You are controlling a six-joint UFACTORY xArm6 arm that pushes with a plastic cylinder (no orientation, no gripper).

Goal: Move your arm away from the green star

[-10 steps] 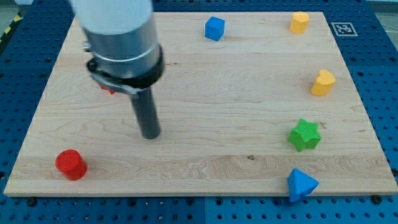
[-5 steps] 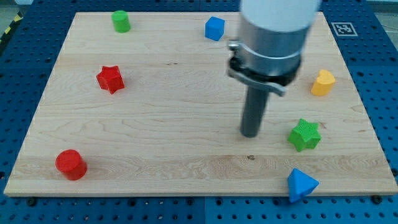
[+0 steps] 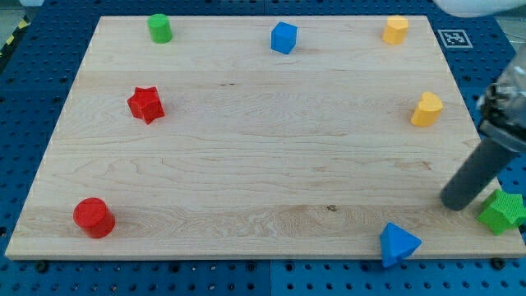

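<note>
The green star lies at the view's right edge, at the board's lower right rim. My tip stands just left of it, touching or nearly touching it. The rod rises up and to the right out of the view. A blue triangular block lies below and left of my tip at the board's bottom edge.
On the wooden board: a yellow block at the right, a yellow block at the top right, a blue cube at the top, a green cylinder top left, a red star left, a red cylinder bottom left.
My tip swept from the board's left across to the right. It passed the green star's old spot, and the star has moved right and down to the board's edge.
</note>
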